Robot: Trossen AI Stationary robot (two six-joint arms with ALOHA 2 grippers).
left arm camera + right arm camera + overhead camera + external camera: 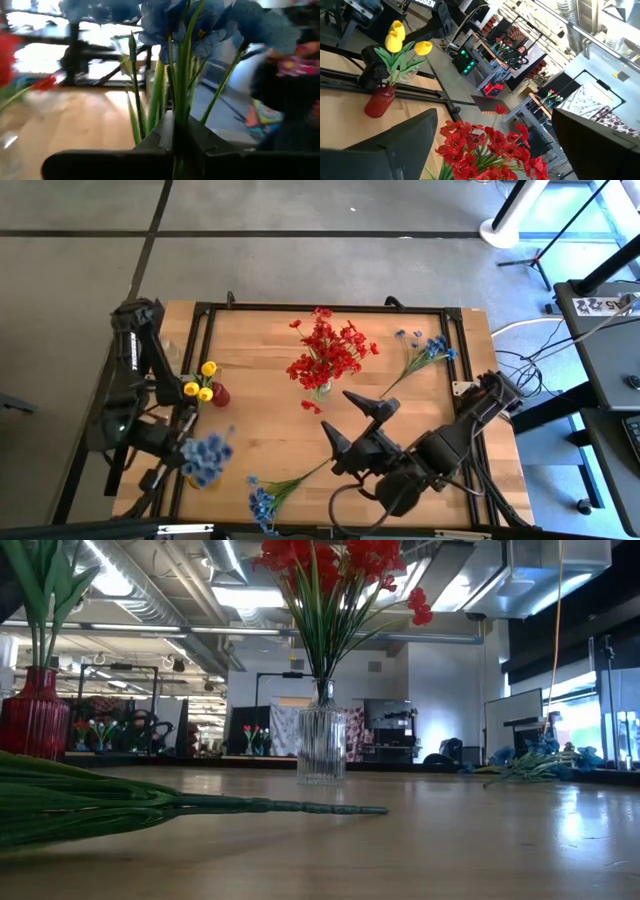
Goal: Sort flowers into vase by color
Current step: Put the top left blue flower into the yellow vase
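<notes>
My left gripper point(190, 470) is at the table's near left, shut on a blue flower spray point(206, 456) whose blooms point(200, 25) stand above the fingers. Yellow flowers point(200, 385) stand in a red vase point(379, 102) at the left. Red flowers point(326, 352) fill a clear ribbed vase point(322, 745) in the middle. Two more blue sprays lie flat on the table, one at the near edge point(268, 498) and one at the far right point(425, 350). My right gripper point(352, 423) hovers open just on the near side of the red flowers. My left gripper pinches the blue spray's bundle of thin green stems point(181, 107) between its two fingers, below the leaves and blooms. The fingers reach in level and lie across the stems. The spray stands upright out of the hold, and its lower end is hidden behind the fingers.
A black metal frame point(300, 308) runs round the wooden tabletop. A clear glass point(409, 75) stands just beyond the red vase. The near spray's long green stem point(250, 806) stretches across the table's front. Bare wood lies between the red vase and the clear vase.
</notes>
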